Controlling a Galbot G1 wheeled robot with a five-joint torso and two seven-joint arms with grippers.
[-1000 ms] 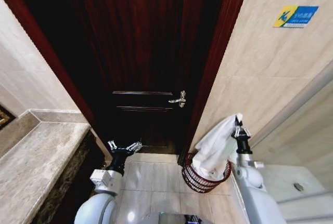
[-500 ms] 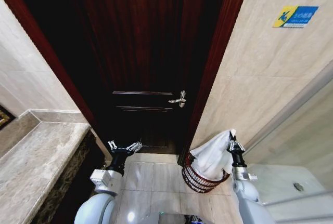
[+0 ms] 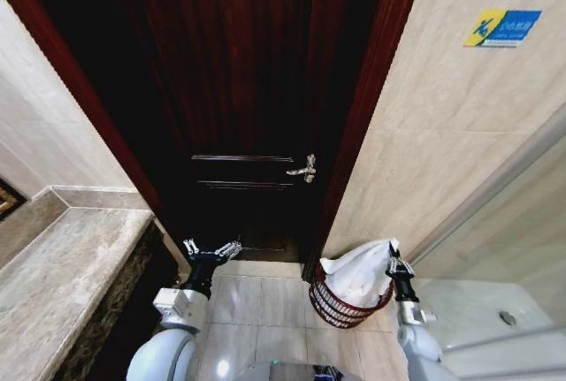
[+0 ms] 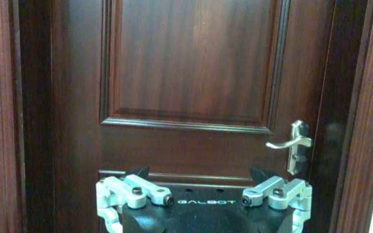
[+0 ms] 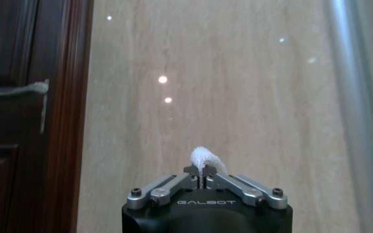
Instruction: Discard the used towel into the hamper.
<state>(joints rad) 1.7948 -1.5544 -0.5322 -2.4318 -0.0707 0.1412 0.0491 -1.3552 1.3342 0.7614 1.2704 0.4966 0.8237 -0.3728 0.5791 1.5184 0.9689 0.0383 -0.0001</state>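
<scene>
The white towel [image 3: 358, 277] is draped over the hamper [image 3: 340, 304], a round dark reddish-brown wire basket that stands on the tiled floor [image 3: 256, 301] at the foot of the door frame [image 3: 354, 133], between that frame and the robot's right arm. Most of the cloth is heaped on and inside the hamper's rim, while one corner is drawn up to the side away from the door, where the right pincer [image 3: 393, 265] is clenched on it; in the right wrist view the fingers are pressed together around a small tuft of white fabric [image 5: 203, 158] that pokes out above them, against the beige wall tile [image 5: 238, 73]. The left pincer [image 3: 211, 250] is parked on the other side of the door frame from the hamper, released with its fingers spread wide and nothing between them, facing the dark wooden door [image 4: 193, 73] and its silver lever handle [image 4: 291, 142]. The towel looks soft, limp and light: it folds and sags under its own weight, so it should slump into the basket once let go, though a loose fold could catch on the open wire weave or hang over the rim. A pinch at a corner or edge, as here, seems enough to carry it; no firm grip is needed and nothing about it is fragile.
</scene>
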